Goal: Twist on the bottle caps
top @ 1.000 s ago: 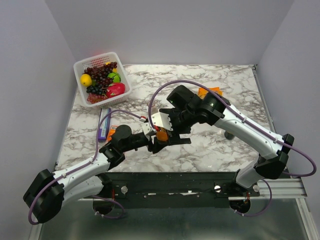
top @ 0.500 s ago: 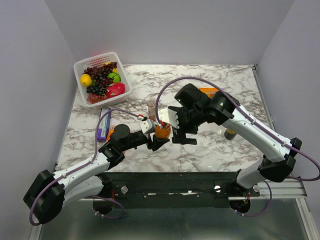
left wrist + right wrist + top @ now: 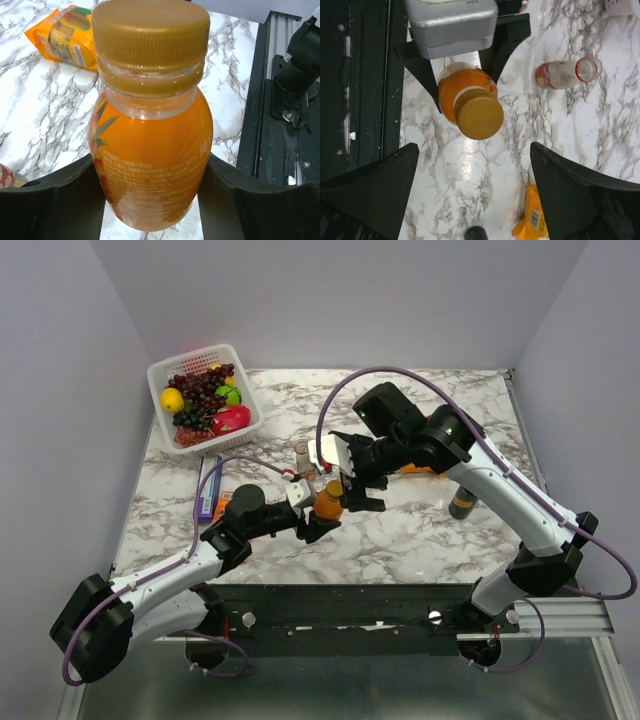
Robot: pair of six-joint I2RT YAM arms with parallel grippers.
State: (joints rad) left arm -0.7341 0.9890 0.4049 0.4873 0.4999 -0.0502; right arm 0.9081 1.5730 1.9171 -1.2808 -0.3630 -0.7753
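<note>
The orange bottle (image 3: 327, 502) serves as the reference for everything here. The left gripper (image 3: 320, 520) is clamped on it, one dark finger (image 3: 50, 202) pressed against each side of the lower body, as the left wrist view shows. The bottle leans in this grip, its neck tipped toward the right arm. Its base is clear of the marble table (image 3: 420, 540). A ribbed golden-orange cap (image 3: 150, 35) sits on the bottle's neck. How tightly it is threaded on cannot be judged. The right gripper (image 3: 474, 150) hangs just beside the capped end with its fingers (image 3: 375, 190) spread wide apart and nothing between them. In its own camera the cap lies ahead of the gap and clear of both fingers. Just beyond the orange bottle, slightly to the left in the overhead view, stands the clear bottle (image 3: 302, 454), upright, with a red ring at its open mouth and no cap on it. Well to the right of the orange bottle stands a dark can (image 3: 461, 503). An orange snack packet (image 3: 70, 37) lies beyond the bottle on the right, partly under the right arm. Far to the bottle's left rear is a white basket (image 3: 160, 375) of fruit, and a purple box (image 3: 208, 488) lies to the bottle's left.
</note>
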